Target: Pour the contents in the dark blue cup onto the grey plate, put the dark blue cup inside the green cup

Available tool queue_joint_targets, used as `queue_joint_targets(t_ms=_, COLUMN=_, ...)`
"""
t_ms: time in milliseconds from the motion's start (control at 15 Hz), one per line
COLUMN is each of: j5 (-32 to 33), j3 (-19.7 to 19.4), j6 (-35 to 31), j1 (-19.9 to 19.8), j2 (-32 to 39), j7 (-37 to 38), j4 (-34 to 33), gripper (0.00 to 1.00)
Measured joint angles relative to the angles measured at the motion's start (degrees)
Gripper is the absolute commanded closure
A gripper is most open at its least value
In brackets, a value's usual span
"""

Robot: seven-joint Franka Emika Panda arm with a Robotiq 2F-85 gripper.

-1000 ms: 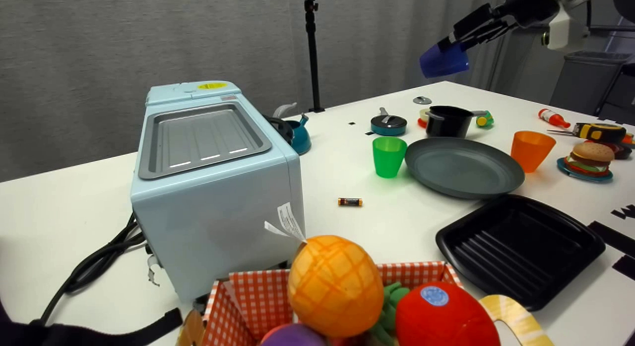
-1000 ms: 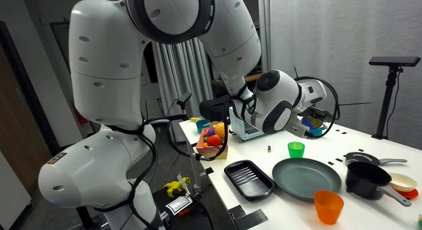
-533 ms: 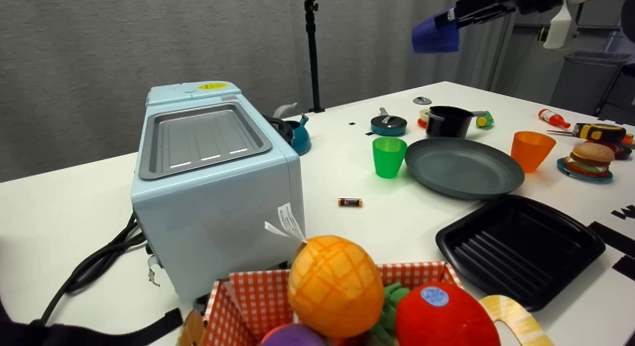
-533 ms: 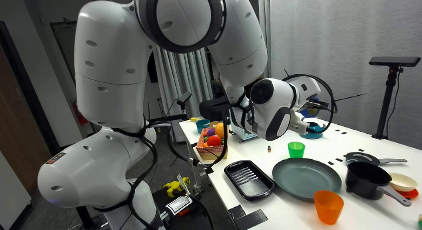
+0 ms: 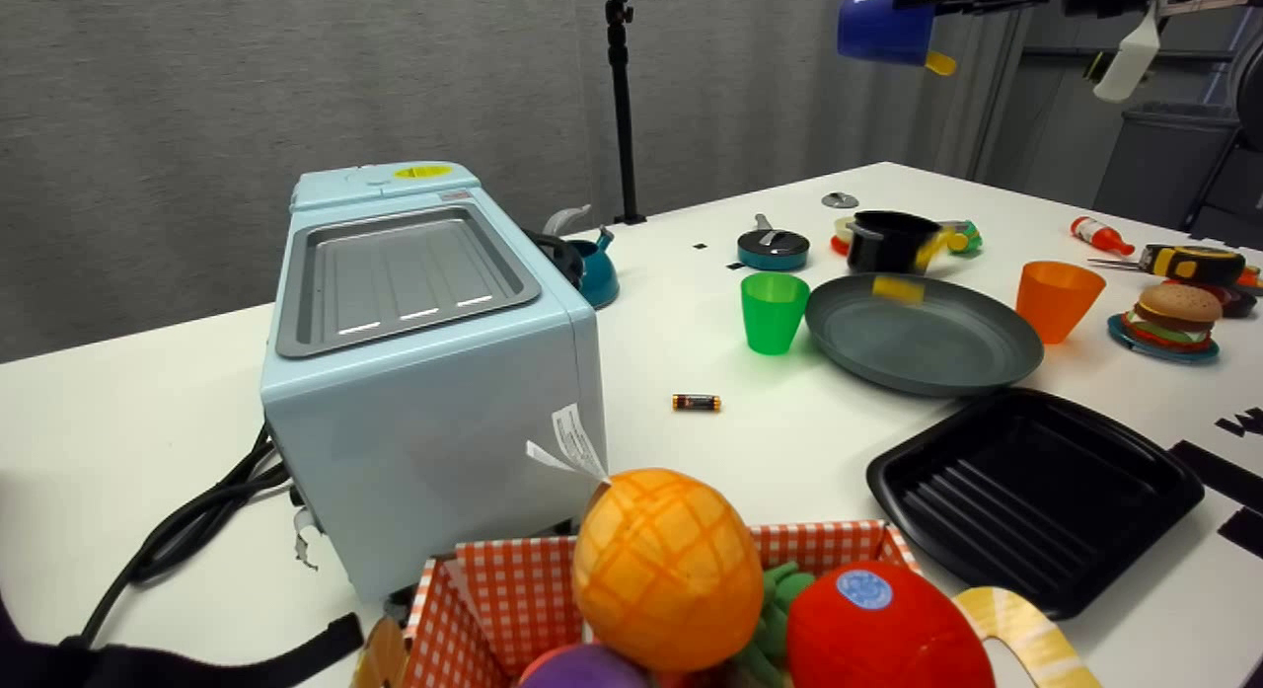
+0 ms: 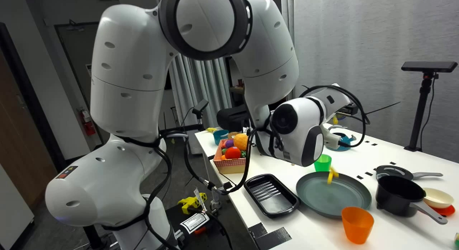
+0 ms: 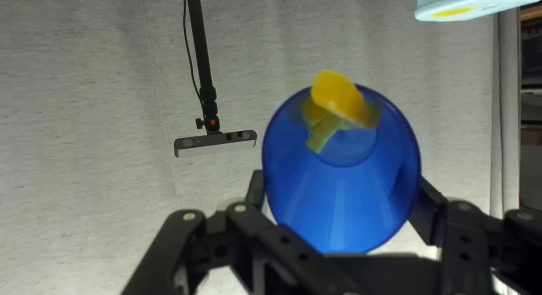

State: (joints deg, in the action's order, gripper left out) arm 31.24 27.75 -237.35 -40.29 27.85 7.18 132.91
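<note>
Yellow pieces (image 5: 898,290) spilled, seemingly over plate (image 5: 947,344) beside orange cup (image 5: 1058,301); hand (image 7: 341,194) grips blue cup (image 5: 878,27).

Orange cup (image 5: 1058,303) upright, burger (image 5: 1171,316) near it on a blue saucer (image 5: 1164,353); a battery (image 5: 697,403) lies near the pale-blue oven (image 5: 434,451), and there's the checked basket (image 5: 513,577), loaded!

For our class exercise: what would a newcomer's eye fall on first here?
First, the small dark blue plastic cup, tipped sideways in mid-air in the black gripper, yellow stick-like pieces at its mouth. Next, below it, blurred yellow pieces, apparently falling towards the large round dark grey plate.
</note>
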Motion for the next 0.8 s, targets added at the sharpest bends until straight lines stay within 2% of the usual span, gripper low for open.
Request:
queue_joint_targets(t_ms=133, j5=1.02, j3=-6.02, j6=-4.21, j1=4.51, j2=0.00, j7=2.70, j4=-0.62, gripper=0.47)
queue_joint_targets(t_ms=200, j5=1.05, j3=-6.66, j6=-4.60, j1=5.00, j2=0.10, j7=3.13, j4=-0.90, gripper=0.47)
queue_joint_targets(t_ms=533, j5=1.05, j3=-2.64, j6=-4.13, j1=2.45, j2=0.22, j7=3.13, j4=-2.88, gripper=0.47)
queue_joint_targets(t_ms=800, j5=1.13, j3=2.00, j6=-4.13, j1=-0.78, j2=0.66, j7=3.14, j4=-4.43, gripper=0.47)
